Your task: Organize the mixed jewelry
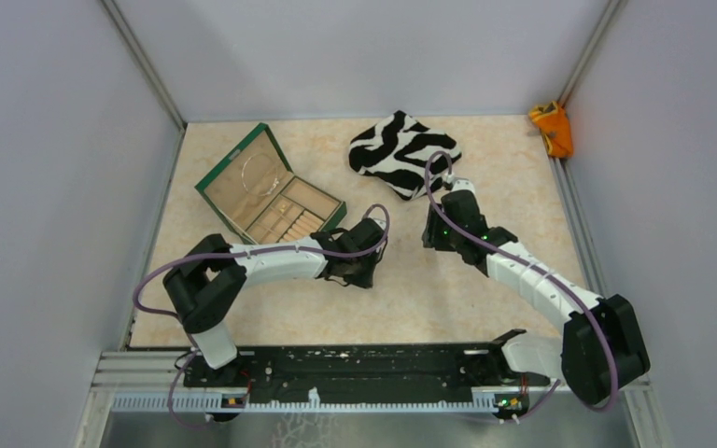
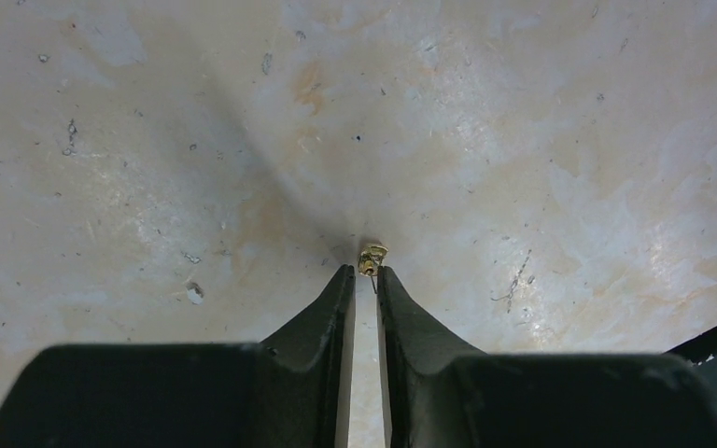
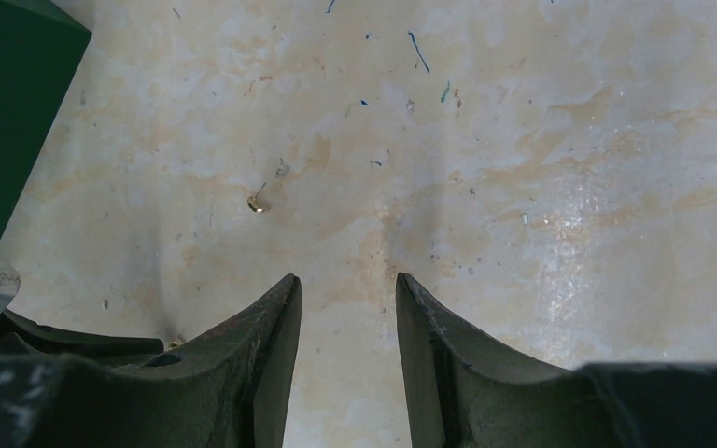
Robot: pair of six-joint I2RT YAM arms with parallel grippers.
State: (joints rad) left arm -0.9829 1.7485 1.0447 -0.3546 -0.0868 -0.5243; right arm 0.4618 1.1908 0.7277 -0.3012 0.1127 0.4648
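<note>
A tiny gold stud [image 2: 372,257] lies on the marbled tabletop right at the tips of my left gripper [image 2: 364,271]. The jaws stand narrowly apart with the stud's thin post in the slit between them, close to the right finger [image 2: 411,317]. In the top view the left gripper [image 1: 353,273] points down at the table just in front of the box. My right gripper [image 3: 347,277] hovers open over bare table, nothing between its fingers. A second gold stud [image 3: 257,205] lies ahead and left of it. A thin silvery hoop [image 1: 254,171] rests in the box lid.
The dark green jewelry box [image 1: 207,189] with tan compartments lies open at the back left; its corner [image 3: 9,103] shows in the right wrist view. A zebra-striped cloth [image 1: 401,154] lies at the back centre. An orange object [image 1: 551,128] sits in the far right corner.
</note>
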